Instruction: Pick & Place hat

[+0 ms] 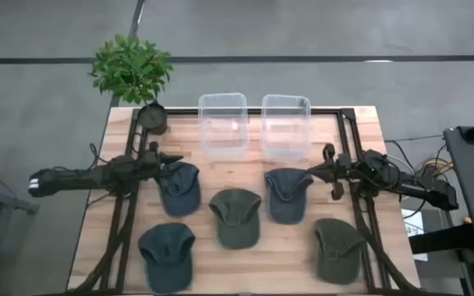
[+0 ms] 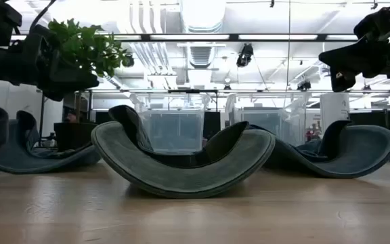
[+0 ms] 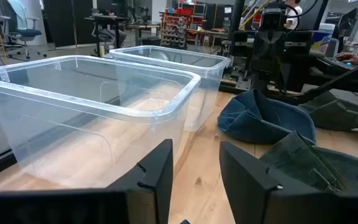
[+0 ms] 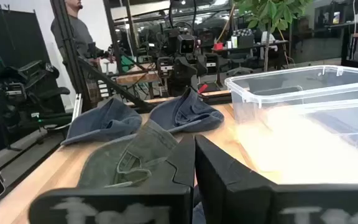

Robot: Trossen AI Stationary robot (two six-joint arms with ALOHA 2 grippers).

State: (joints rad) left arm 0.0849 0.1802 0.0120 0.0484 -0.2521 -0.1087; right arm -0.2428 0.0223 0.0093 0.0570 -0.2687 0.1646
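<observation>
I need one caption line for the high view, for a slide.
Five caps lie before two clear bins while the left gripper and right gripper hover, nothing held.

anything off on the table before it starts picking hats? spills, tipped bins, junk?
Nothing stands out. Both clear bins, left bin and right bin, stand upright and empty at the far side. Five hats lie separately on the wood, none overlapping. The potted plant sits upright at the far left corner. Left tool and right tool hold nothing.
</observation>
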